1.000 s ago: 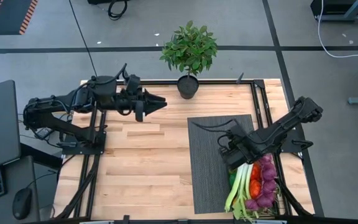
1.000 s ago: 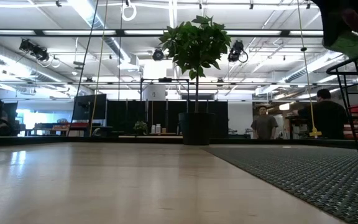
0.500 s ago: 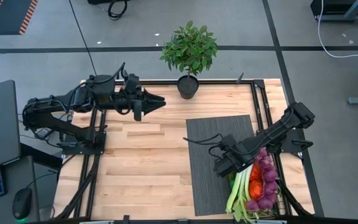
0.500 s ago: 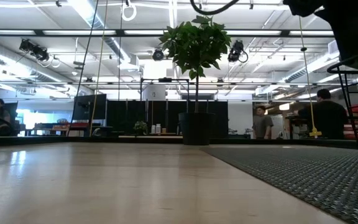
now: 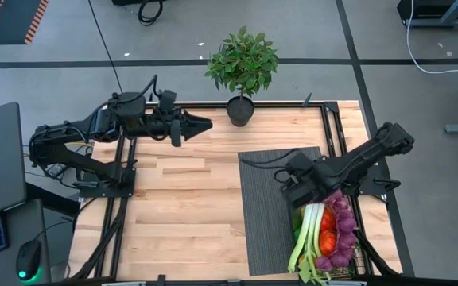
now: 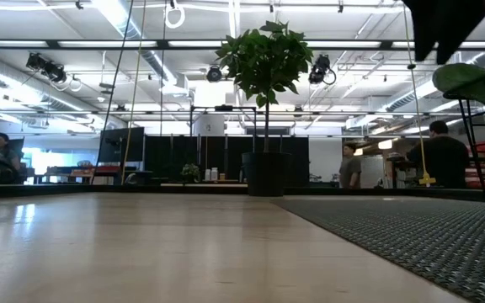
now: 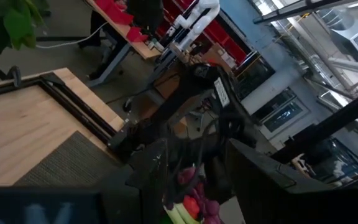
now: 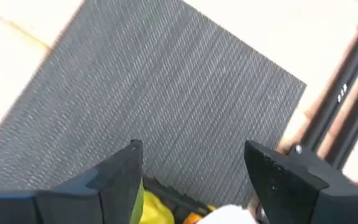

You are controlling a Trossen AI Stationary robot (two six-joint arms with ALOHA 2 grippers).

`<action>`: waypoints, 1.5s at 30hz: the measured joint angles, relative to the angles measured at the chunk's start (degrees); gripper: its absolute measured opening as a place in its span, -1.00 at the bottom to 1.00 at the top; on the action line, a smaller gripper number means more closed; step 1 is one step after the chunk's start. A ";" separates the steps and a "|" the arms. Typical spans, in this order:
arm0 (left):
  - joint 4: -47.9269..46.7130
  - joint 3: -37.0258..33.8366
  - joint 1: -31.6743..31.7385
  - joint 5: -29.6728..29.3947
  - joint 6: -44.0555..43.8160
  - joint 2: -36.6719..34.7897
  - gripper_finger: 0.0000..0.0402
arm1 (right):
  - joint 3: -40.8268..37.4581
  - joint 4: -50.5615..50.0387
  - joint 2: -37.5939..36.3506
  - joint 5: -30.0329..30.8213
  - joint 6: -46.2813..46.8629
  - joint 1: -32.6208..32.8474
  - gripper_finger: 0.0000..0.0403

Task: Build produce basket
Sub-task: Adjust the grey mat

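Wooden desk point(image 5: 181, 206) largely bare of produce; nothing loose visible on it or on the grey ribbed mat point(image 5: 265, 199) at right. Potted plant point(image 5: 242, 71) at the far edge, no part of the job.

Black wire basket point(image 5: 362, 256) at the near right corner, just right of the mat, already well filled: leek point(image 5: 306, 236) along its left side, something red and orange point(image 5: 327, 230) in the middle, red onions point(image 5: 342, 230) along the right. Judging by that, loading mostly or wholly done; whether more produce waits out of view, impossible to say.

Right gripper point(image 8: 194, 168) above the far end of the basket, jaws standing apart and empty, mat visible between them, a bit of yellow and orange below. Looks like a piece just released or a reach not yet made.

Left gripper point(image 5: 201, 125) idle at the far left of the desk, near the plant pot, pointing right; jaws partly apart, holding nothing.
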 joint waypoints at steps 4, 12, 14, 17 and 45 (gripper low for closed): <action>-0.17 0.00 0.00 -0.14 -0.75 0.00 -0.14 | 0.00 1.37 -3.88 3.42 -6.13 -0.69 0.39; -6.96 0.00 -0.27 -11.61 -5.01 0.68 -0.14 | -0.61 11.77 -6.99 10.84 -29.22 -9.22 0.35; -9.05 0.04 -1.04 -12.59 -4.77 2.05 -0.14 | -1.79 16.43 -6.62 5.70 -38.10 -12.24 0.35; -13.82 0.00 -2.80 -12.56 -2.72 4.61 -0.14 | -2.72 22.98 -5.61 -1.46 -46.31 -16.43 0.35; -17.76 11.65 -0.66 -17.23 16.91 0.59 -0.14 | -2.89 35.51 23.47 -21.67 -54.91 -33.58 0.23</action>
